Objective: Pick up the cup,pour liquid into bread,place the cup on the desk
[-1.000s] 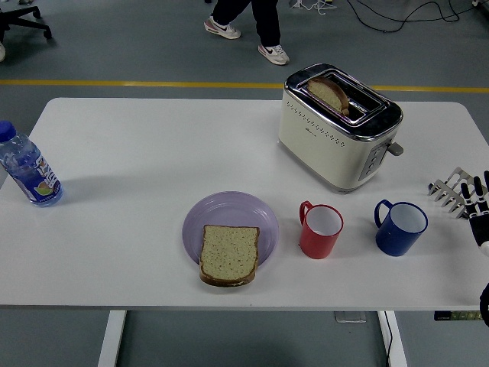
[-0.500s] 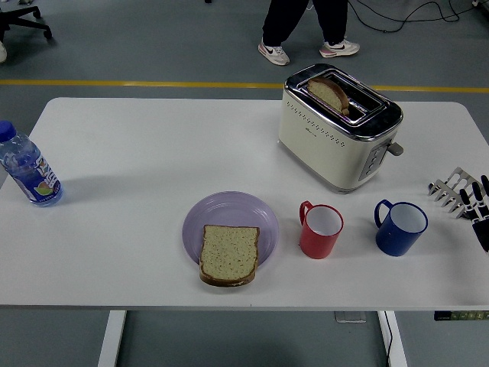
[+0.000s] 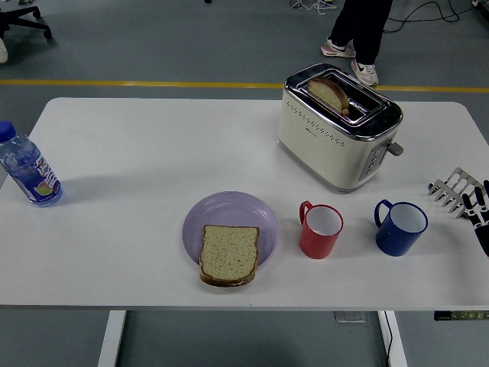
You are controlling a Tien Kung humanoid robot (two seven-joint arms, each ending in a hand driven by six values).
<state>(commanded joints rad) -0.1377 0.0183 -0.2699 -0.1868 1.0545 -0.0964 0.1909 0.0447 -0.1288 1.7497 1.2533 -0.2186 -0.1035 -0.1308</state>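
Observation:
A red cup [image 3: 321, 231] stands upright right of a purple plate [image 3: 252, 210]. A blue cup [image 3: 401, 227] stands upright right of the red one. A slice of bread [image 3: 228, 254] lies on the plate's near part. My right hand [image 3: 480, 214] shows only at the right edge, about a hand's width right of the blue cup. Its fingers [image 3: 477, 200] are extended and hold nothing. The left arm is out of view.
A cream toaster [image 3: 328, 141] with a slice of bread [image 3: 328, 93] in its slot stands behind the cups. A metal toast rack [image 3: 451, 189] sits by my right hand. A water bottle [image 3: 27, 170] stands at the left edge. A person's legs [image 3: 361, 34] are beyond the table.
My right hand has drawn back a little toward the right edge and shows less. The person behind the table has walked to the right. The cups, plate and bread have not moved.

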